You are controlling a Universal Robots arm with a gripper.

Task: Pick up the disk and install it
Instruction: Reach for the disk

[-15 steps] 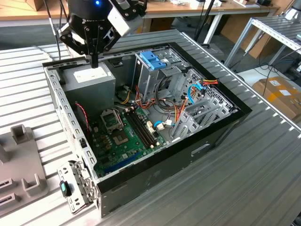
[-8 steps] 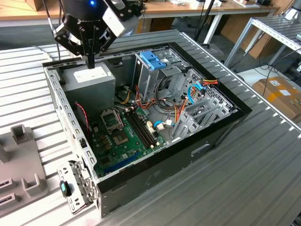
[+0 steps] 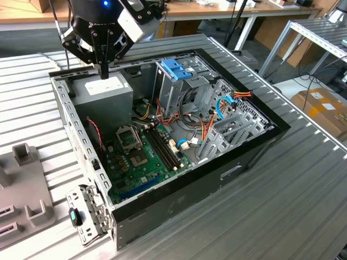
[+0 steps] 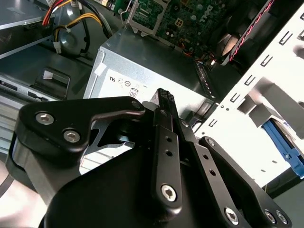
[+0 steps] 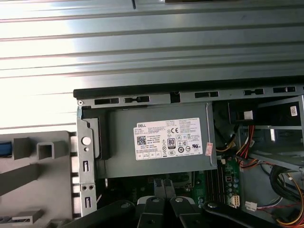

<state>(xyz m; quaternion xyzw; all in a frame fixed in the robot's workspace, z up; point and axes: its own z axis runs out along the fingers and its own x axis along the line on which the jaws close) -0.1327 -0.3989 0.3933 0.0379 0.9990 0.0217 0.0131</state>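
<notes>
Grey power supply [image 5: 121,142] | white printed label [image 5: 172,139] | pincer [image 3: 103,75] pressed together above it

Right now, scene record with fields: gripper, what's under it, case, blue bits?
gripper: shut, empty, over the power supply
power supply: grey labelled box in a case corner
computer case: open, lying on the slatted metal table
blue plastic part: atop the drive cage, identity unclear
disk: not in the gripper
</notes>
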